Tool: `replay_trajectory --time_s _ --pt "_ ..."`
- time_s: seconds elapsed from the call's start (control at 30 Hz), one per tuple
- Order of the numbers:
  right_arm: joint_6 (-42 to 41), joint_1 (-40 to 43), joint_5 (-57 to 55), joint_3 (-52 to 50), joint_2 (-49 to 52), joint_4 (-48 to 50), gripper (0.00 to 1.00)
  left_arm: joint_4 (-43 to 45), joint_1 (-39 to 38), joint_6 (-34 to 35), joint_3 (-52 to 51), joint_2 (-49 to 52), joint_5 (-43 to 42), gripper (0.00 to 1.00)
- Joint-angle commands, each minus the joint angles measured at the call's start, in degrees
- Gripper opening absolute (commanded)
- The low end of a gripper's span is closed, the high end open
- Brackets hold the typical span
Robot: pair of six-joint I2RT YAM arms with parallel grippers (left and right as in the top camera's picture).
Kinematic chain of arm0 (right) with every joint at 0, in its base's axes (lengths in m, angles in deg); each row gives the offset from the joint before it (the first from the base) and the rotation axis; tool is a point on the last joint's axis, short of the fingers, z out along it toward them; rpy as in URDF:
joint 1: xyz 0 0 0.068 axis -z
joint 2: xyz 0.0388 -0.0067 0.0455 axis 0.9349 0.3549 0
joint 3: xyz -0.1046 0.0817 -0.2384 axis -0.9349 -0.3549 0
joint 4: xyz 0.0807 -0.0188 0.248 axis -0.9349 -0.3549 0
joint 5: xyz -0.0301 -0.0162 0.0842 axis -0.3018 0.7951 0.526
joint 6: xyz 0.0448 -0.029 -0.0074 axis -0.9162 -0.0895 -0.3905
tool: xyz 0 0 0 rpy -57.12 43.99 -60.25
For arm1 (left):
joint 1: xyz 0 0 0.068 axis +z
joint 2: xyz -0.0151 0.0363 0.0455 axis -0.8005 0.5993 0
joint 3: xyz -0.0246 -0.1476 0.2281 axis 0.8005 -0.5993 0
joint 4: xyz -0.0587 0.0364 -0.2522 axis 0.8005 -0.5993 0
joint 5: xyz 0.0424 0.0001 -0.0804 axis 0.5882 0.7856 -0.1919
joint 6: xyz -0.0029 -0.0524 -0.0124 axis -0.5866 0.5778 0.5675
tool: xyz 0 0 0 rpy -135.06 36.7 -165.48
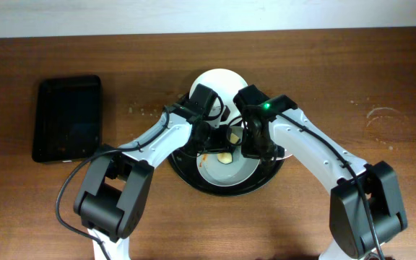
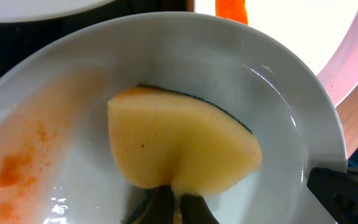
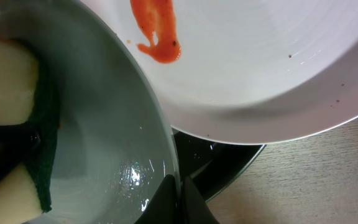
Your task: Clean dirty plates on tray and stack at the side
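We see 2 plates clearly from overhead, both round, so neither has a long axis, and both face hollow side up. The near plate (image 1: 230, 175) lies inside the round black tray (image 1: 226, 191), around the middle of the table (image 1: 352, 65). The far plate (image 1: 219, 81) sits at the tray's far edge and overhangs it. The near plate's orange smear (image 2: 14, 168) lies on its left side. The left gripper (image 2: 174, 204) is pressed together on a yellow sponge (image 2: 179, 146), whose long side runs from near to far across the plate and whose dark green backing faces the right side. The right gripper (image 3: 180, 196) has its fingers closed together on the near plate's right rim, pinching it. In the right wrist view, an upper plate (image 3: 278, 74) carrying a red-orange streak (image 3: 157, 28) overlaps that rim and reaches out past the tray over the wood; we cannot tell for sure whether it is the far plate. A sliver of white at the top left of the left wrist view may be a 3rd plate, but it is cut off by the frame. From overhead both arms cover the middle of the tray, hiding the grippers' tips and most of the far plate's near half. A smaller black rectangular tray (image 1: 67, 119) lies well apart, far left.
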Motion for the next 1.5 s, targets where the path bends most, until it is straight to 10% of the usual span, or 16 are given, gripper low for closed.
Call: replay_trajectory --time_s 0.0,0.73,1.47 --pt "-0.20 -0.33 0.52 0.87 -1.81 0.44 0.04 -1.44 -0.04 0.15 -1.03 2.10 2.03 0.00" --pt "0.20 -0.33 0.09 0.87 -1.81 0.48 0.04 -4.68 0.72 0.11 2.58 -2.38 -9.49 0.00" --pt "0.22 -0.33 0.13 0.87 -1.81 0.61 0.04 -7.15 1.22 0.13 1.27 -1.66 16.55 0.00"
